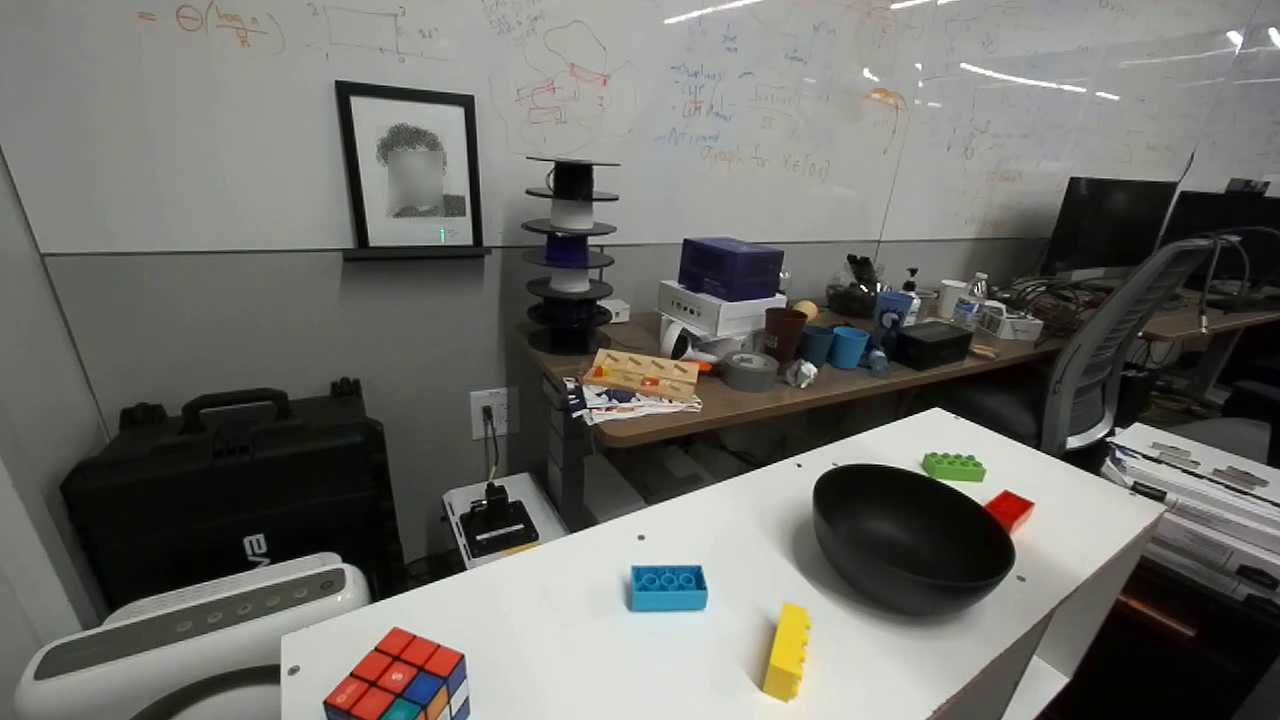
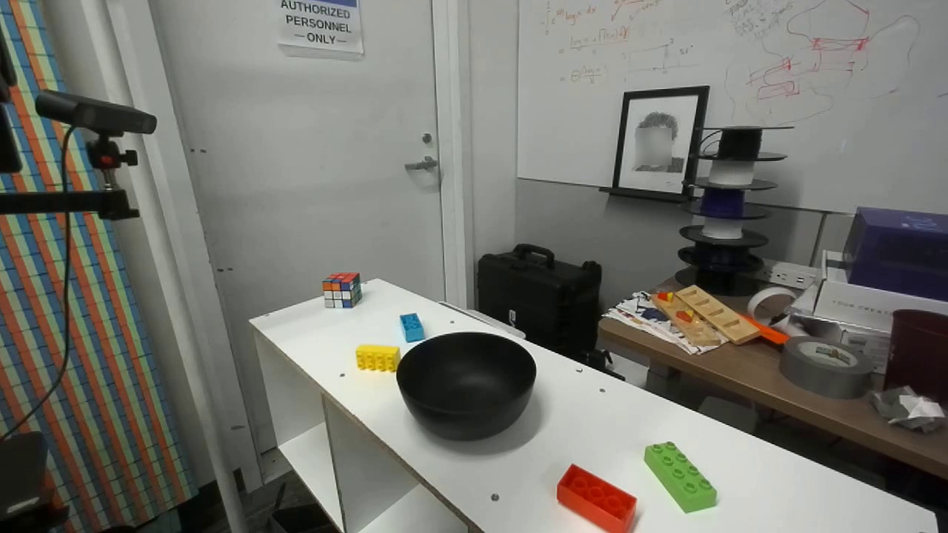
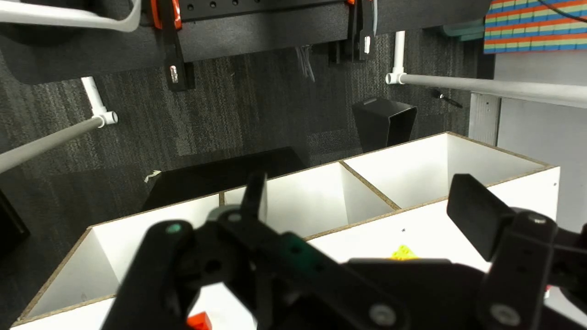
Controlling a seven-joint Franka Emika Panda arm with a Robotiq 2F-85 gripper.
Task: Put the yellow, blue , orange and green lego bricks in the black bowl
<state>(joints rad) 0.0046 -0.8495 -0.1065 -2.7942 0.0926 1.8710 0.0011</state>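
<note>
Around the black bowl [image 2: 466, 389], on the white shelf top [image 2: 592, 422], we see all four bricks outside of it, so we judge that the task is at its very start, with the first pick to be made. Near to the bowl lies the yellow brick [image 1: 787, 652], on its side, studs turned sideways. On the opposite side of the bowl, also near, is the orange-red brick [image 2: 596, 500], hollow face up. Farther from the bowl are the green brick [image 2: 680, 477], on the orange-red one's side, studs up, and the light blue brick [image 1: 668, 590], on the yellow one's side, upside down. Well apart from the bowl, beyond the blue one, sits a puzzle cube [image 2: 342, 290] – we think it should be left alone.

The next move calls, in our opinion, for choosing one brick, coming down over it, and closing across its narrow width.

Outside both exterior views – therefore apart from the bowl – is the gripper [image 3: 360, 201]. Its fingers [image 3: 477, 217] are spread wide in the wrist view; we find nothing held between them and no touch with any brick. Which brick it aims at, we cannot tell.
</note>
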